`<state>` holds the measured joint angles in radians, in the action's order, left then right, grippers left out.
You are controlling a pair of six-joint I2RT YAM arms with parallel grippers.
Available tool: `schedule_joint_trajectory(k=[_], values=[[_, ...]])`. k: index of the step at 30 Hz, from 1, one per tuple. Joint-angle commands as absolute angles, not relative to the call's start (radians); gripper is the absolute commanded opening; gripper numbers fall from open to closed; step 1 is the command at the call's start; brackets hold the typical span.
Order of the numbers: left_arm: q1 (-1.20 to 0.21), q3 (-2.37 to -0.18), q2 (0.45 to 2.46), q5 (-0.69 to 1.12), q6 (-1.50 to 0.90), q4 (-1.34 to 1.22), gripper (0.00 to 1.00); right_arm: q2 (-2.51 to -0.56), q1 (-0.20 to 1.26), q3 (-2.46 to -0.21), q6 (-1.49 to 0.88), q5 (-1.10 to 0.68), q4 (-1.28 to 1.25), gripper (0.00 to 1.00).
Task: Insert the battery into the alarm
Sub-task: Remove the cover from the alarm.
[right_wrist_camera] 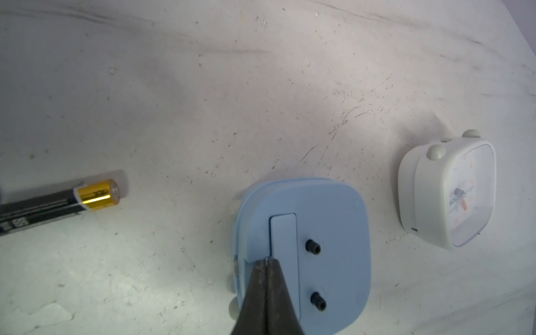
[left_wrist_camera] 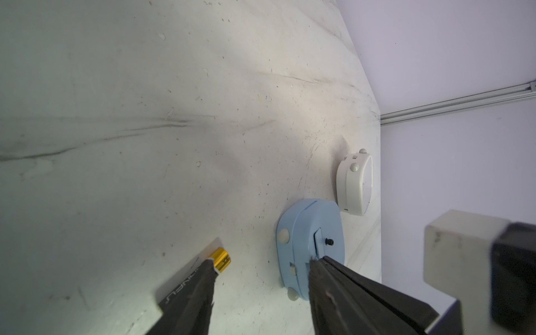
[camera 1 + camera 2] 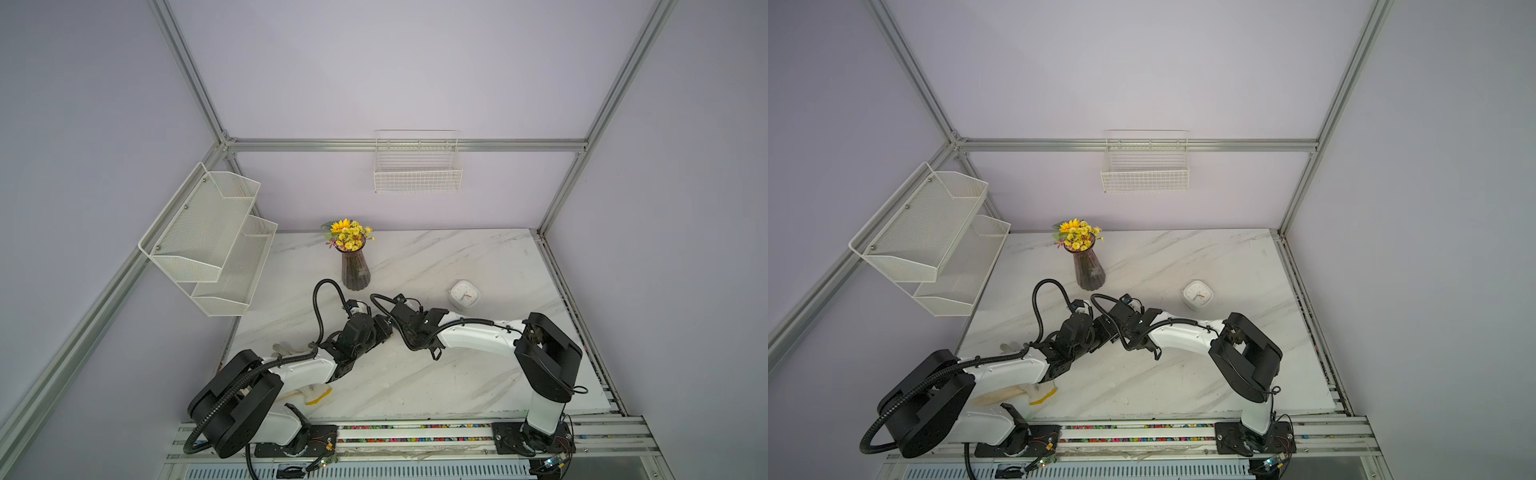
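Item 1, right gripper [image 1: 265,261]: nearest the right wrist lens; jaws pressed fully together, holding nothing; tips bear on one long edge of the battery cover [image 1: 283,232].

Item 2, blue alarm [image 1: 319,232]: lies face down on the table [image 1: 203,87], back upward; cover appears seated in its recess, and whether its latch has given cannot be told; hidden beneath the arms in both top views.

Item 3, battery [image 1: 72,203]: lies on its side on the table, well apart from the blue alarm, gold end toward it.

Item 4, left gripper [image 2: 261,261]: jaws about half apart, clasping nothing; one finger overlies the battery.

Item 5, white clock [image 1: 446,191]: stands near the blue alarm; no part of the task.

Hazards, judged:
- the closed tips may skid off the cover edge, the contact being narrow and the plastic smooth;
- the alarm looks light and nothing braces it, so a sideways push could slide it into the white clock;
- the battery is round and may roll if the finger nudges it;
- both wrists crowd one spot, so a careless reach risks contact between them;
- nothing fits while the cover stays shut.
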<state>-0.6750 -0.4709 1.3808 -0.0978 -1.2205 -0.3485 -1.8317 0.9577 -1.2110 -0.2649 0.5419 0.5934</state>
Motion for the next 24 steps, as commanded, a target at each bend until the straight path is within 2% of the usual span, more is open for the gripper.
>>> schedule_joint_trajectory(k=[1, 21, 24], values=[[-0.672, -0.470, 1.376, -0.117, -1.241, -0.360, 0.53, -1.821, 0.962, -1.225, -0.291, 0.565, 0.608, 0.00], [-0.669, -0.470, 1.362, -0.121, -1.215, -0.337, 0.54, -1.712, 0.963, -1.177, -0.308, 0.490, 0.568, 0.00], [-0.668, -0.470, 1.362, -0.117, -1.207, -0.331, 0.54, -1.742, 0.962, -1.180, -0.291, 0.507, 0.569, 0.17]])
